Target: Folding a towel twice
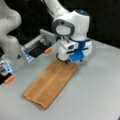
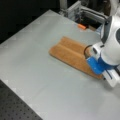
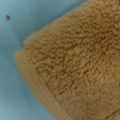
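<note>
The towel (image 1: 50, 83) lies on the grey table as a long narrow orange-brown strip, folded once along its length, with a lengthwise crease showing in both front views (image 2: 70, 53). My gripper (image 1: 67, 62) points down at the strip's far end, its dark fingertips at or just above the cloth. In a front view the white and blue hand (image 2: 105, 57) covers that end and hides the fingertips. The wrist view is filled by a fuzzy towel corner (image 3: 80, 65) with its edge band, seen from very close, and no fingers show there.
A metal rail frame (image 1: 37, 46) with an orange piece (image 1: 47, 50) runs behind the towel, and another orange piece (image 1: 9, 79) sits at the left. My own white arm base (image 1: 10, 30) stands at the left. A dark perforated board (image 2: 15, 107) borders the table.
</note>
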### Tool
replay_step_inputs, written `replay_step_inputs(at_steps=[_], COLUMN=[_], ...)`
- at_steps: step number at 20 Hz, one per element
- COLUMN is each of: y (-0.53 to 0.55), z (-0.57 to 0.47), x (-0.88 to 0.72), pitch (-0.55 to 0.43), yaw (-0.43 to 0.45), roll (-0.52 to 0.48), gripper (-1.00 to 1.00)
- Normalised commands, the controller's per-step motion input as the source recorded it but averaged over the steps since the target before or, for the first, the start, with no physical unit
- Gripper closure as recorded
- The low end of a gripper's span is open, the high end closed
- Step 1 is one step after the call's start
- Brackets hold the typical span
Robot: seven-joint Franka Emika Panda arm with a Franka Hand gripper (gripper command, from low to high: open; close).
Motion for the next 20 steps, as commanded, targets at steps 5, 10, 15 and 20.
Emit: replay_step_inputs(at_steps=[5,10,15,20], y=[0.07,0.07,0.08,0.08], z=[-0.07,-0.07,-0.12,-0.12], x=[0.18,0.18,0.16,0.14], pitch=[0.013,-0.029,-0.057,-0.075], yaw=[0.032,0.030,0.028,0.012], roll=[-0.154,-0.148,-0.147,-0.156], gripper=[-1.00,-1.00,-1.00,-1.00])
